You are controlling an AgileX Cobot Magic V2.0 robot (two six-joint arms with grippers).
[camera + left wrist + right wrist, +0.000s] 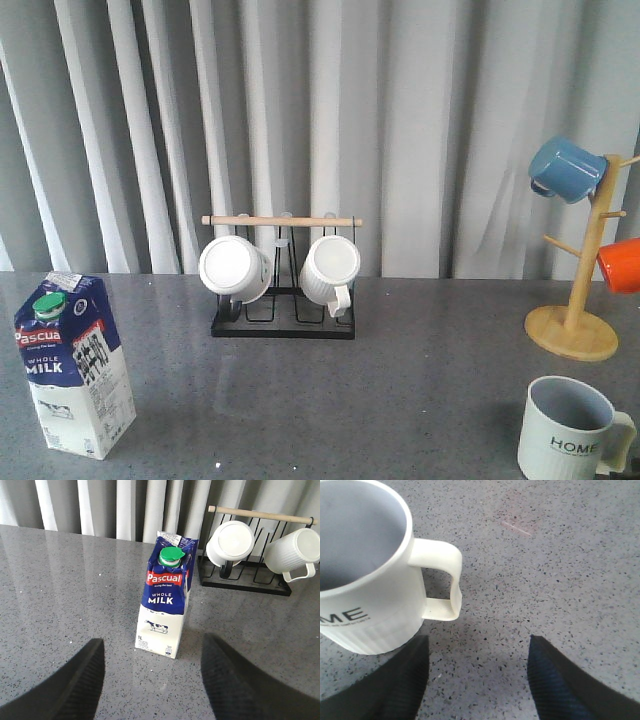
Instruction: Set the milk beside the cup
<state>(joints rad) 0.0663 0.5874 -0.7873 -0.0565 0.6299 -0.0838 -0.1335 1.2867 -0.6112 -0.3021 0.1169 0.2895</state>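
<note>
Ribbed cream cup (pixel 567 432); blue-white milk (pixel 73 363).

A black wire rack (pixel 283 325) holding two white mugs (pixel 235 268) sits far centre on the grey counter (pixel 400 400); a wooden mug tree (pixel 577 300) with blue (pixel 566 168) and orange mugs (pixel 620 265) stands far right.

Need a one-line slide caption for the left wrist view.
Open left gripper faces the upright milk carton on the grey table, mug rack behind it.

The front camera is looking forward across the table (pixel 330 400). The left wrist camera is sharing its milk carton (pixel 73 363) and mug rack (pixel 283 275); the right wrist camera is sitting close above the cup (pixel 365 570).
</note>
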